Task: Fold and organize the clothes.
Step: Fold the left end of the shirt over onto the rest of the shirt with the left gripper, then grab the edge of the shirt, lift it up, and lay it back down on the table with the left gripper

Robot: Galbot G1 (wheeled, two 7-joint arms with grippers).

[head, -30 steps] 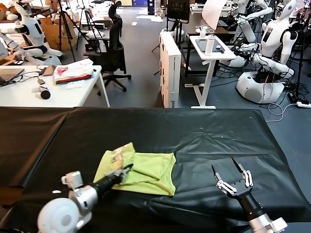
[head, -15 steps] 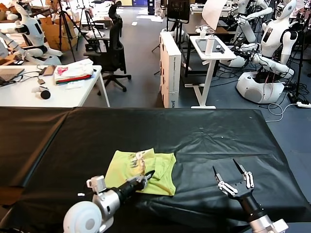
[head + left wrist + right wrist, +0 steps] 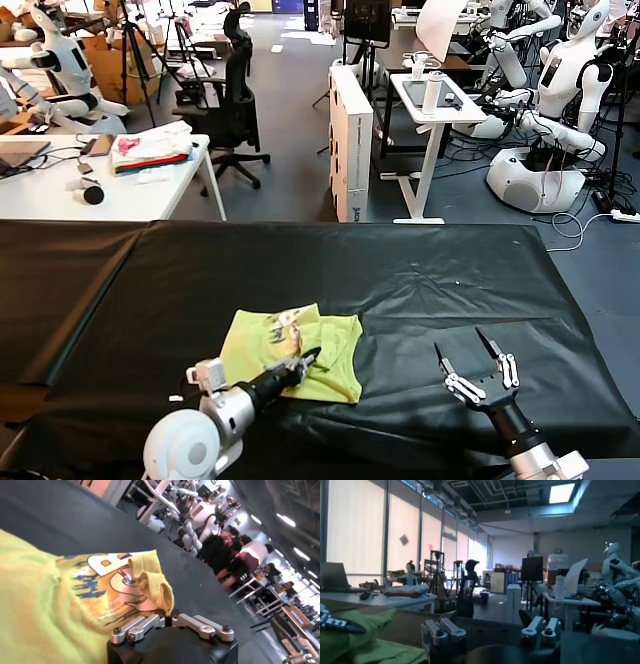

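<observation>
carrying the pinched edge across, you want the left gripper [image 3: 305, 357] low and steady so the fold lands flat; its fingers are clamped on a bunched edge of the lime t-shirt [image 3: 290, 350], which lies near the front middle of the black table [image 3: 420, 270]. your right gripper [image 3: 478, 368] waits to the right, fingers spread wide, holding nothing. the shirt looks partly folded and rumpled, its white graphic [image 3: 117, 577] turned up.
</observation>
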